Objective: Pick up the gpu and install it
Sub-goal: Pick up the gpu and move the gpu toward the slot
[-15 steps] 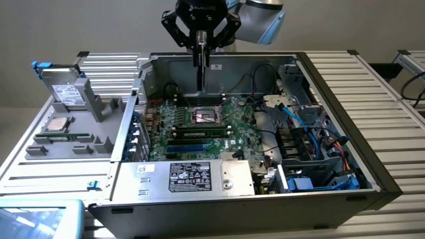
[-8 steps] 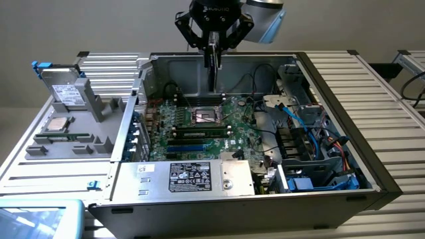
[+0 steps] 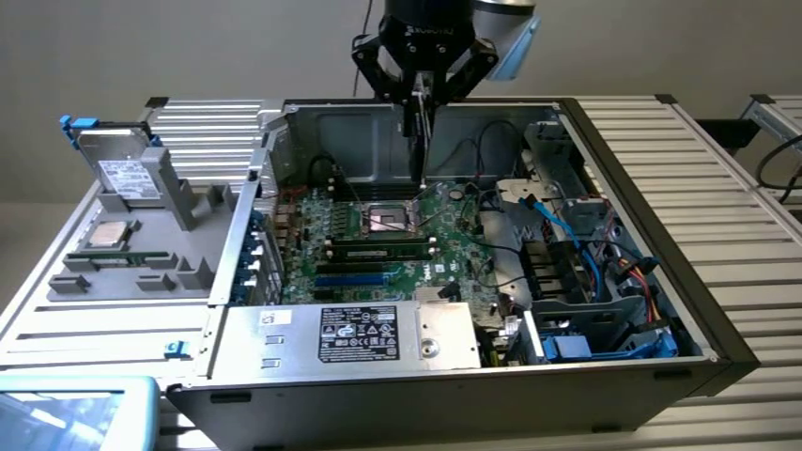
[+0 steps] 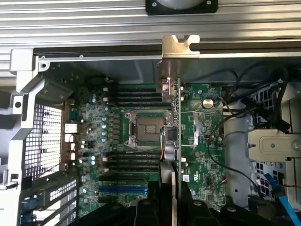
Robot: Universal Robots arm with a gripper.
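Observation:
My gripper (image 3: 420,99) hangs over the open computer case (image 3: 652,282), shut on the gpu (image 3: 415,141). The card hangs edge-on from the fingers, above the motherboard (image 3: 376,202) and clear of it. In the wrist view the gpu (image 4: 177,117) is a thin green edge running out from between the black fingers (image 4: 165,188), with its silver bracket (image 4: 180,47) at the far end by the case wall. Under it lie the motherboard (image 4: 202,122), the CPU socket (image 4: 146,129) and a blue slot (image 4: 122,190).
A grey parts tray (image 3: 188,235) at the exterior view's left holds a silver drive (image 3: 126,174) and a processor (image 3: 111,233). Inside the case are memory sticks (image 3: 382,249), the power supply (image 3: 363,334), and cables and drive bays (image 3: 589,263) at the exterior view's right.

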